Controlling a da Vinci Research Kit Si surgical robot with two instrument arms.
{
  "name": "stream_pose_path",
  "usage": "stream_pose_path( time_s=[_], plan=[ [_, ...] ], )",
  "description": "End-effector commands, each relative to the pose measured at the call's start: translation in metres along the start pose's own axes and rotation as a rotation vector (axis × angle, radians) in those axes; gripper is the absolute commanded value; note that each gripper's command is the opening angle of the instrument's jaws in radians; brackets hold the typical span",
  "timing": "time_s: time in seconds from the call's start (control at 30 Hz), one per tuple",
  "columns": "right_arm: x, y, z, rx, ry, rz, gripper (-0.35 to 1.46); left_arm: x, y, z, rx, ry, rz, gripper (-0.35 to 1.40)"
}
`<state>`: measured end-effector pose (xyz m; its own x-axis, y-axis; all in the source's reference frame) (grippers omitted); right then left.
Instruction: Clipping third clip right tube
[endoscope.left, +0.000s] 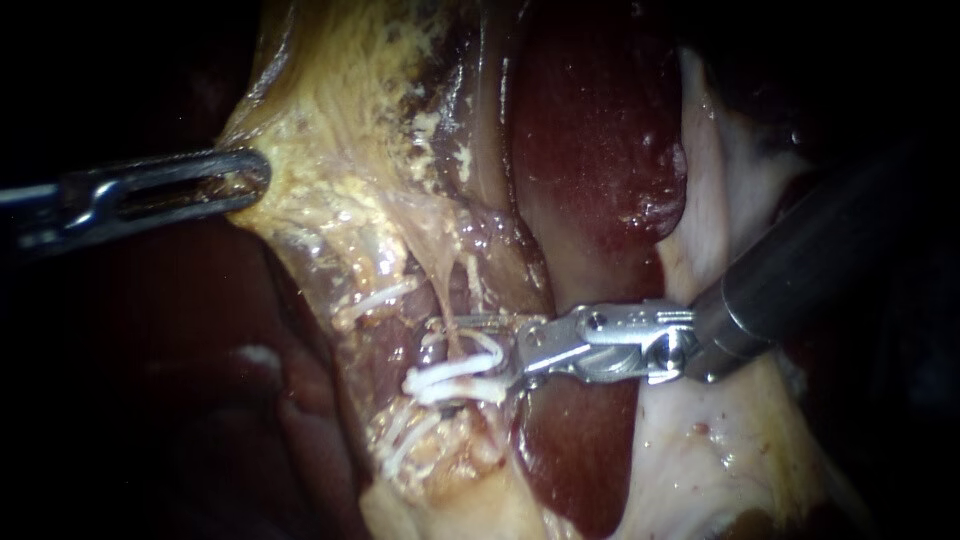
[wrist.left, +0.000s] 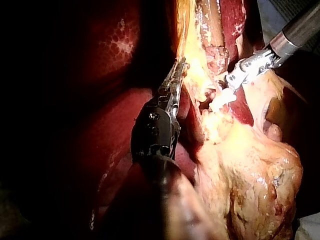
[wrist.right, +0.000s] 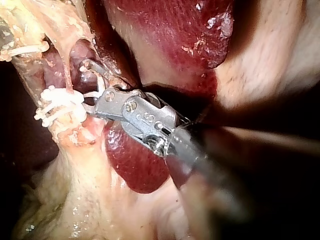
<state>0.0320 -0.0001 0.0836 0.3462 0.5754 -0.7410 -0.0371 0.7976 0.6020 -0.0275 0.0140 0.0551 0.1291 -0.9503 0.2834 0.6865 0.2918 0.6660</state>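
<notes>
Clips, two white ones (endoscope.left: 450, 380), sit side by side on the right tube (endoscope.left: 450, 305). That tube is a thin pale string close to the middle of the endoscope view, toward 6 o'clock. It runs from the clips toward 12 o'clock.

My right instrument (endoscope.left: 470, 348) comes in from 3 o'clock and reaches the tube on the 12 o'clock side of the two clips. Its jaws stand apart and the tube lies in the gap, so they are not squeezing yet. I think they sit there because the third clip should go next to the other two. I cannot tell if a new clip is loaded in them.

Dark red liver (endoscope.left: 590, 150) lies behind this instrument. Toward 10 o'clock another white clip (endoscope.left: 375, 300) sits on a second string, near but apart.

Far out at 9 o'clock my left instrument (endoscope.left: 245, 180) has its jaws pinched tight on the edge of the yellow tissue (endoscope.left: 330, 150). I think it pulls that tissue sideways so the tube is stretched and easy to see. If it slips, the tube may go slack.
</notes>
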Motion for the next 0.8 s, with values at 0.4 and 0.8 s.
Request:
stream_pose_path(
  time_s=[0.4,0.8],
  plan=[
    [0.0014,0.0006,-0.0033,0.018,0.0,0.017,0.49,0.0,0.0001,-0.0001,0.0,0.0,0.0,-0.35],
    [0.0029,0.0014,-0.0075,0.04,0.0,-0.088,0.49,0.0,0.0001,-0.0001,0.0,0.0,0.0,-0.35]
  ],
)
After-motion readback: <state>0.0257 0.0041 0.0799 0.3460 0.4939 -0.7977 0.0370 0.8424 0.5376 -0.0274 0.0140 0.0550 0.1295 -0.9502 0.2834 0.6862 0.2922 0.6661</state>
